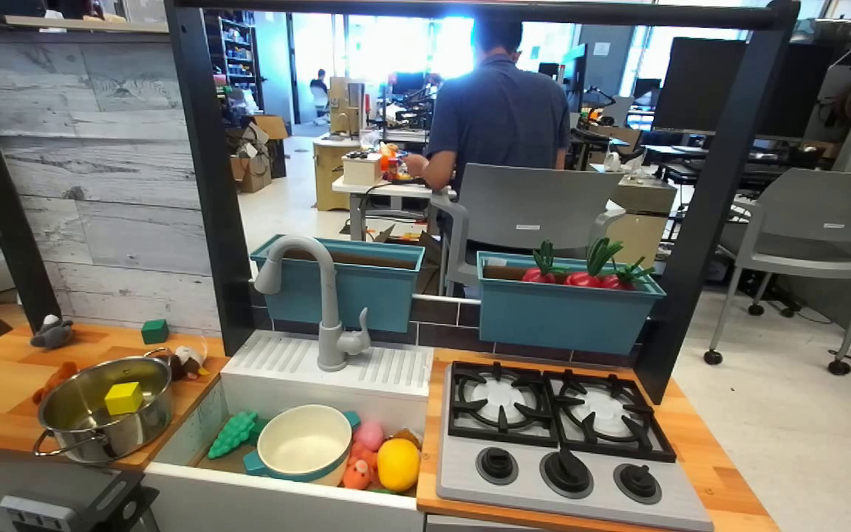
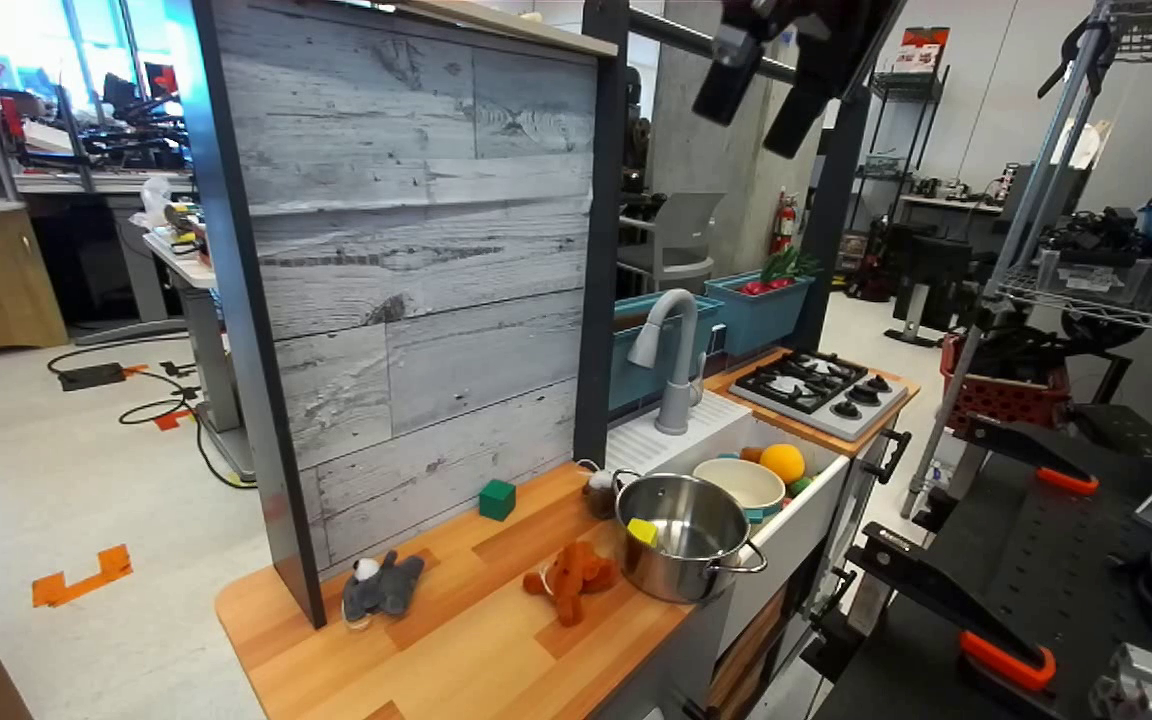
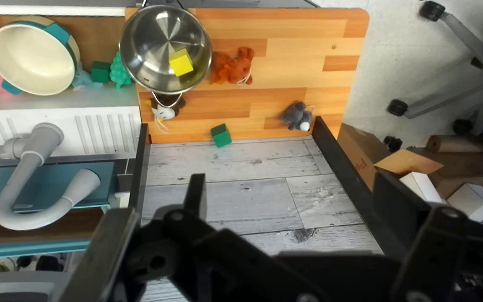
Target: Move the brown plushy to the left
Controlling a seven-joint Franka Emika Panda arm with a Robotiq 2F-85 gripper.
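Note:
A reddish-brown plushy (image 2: 571, 580) lies on the wooden counter (image 2: 456, 640) beside the steel pot (image 2: 681, 545). It also shows in the wrist view (image 3: 233, 68) and, partly hidden behind the pot, in an exterior view (image 1: 56, 380). A dark brown and white plushy (image 3: 168, 110) lies at the pot's wall-side handle, also visible in both exterior views (image 1: 189, 360) (image 2: 599, 492). My gripper (image 2: 751, 112) is open and empty, high above the counter and apart from everything. Its two fingers stand wide apart in the wrist view (image 3: 292, 188).
A grey plushy (image 2: 383, 587) and a green block (image 2: 497, 500) lie near the wall panel (image 2: 436, 300). A yellow block (image 3: 181, 62) is inside the pot. The sink holds a cream bowl (image 1: 303, 443) and toys. The faucet (image 1: 329, 310) and a stove (image 1: 566, 443) stand beyond.

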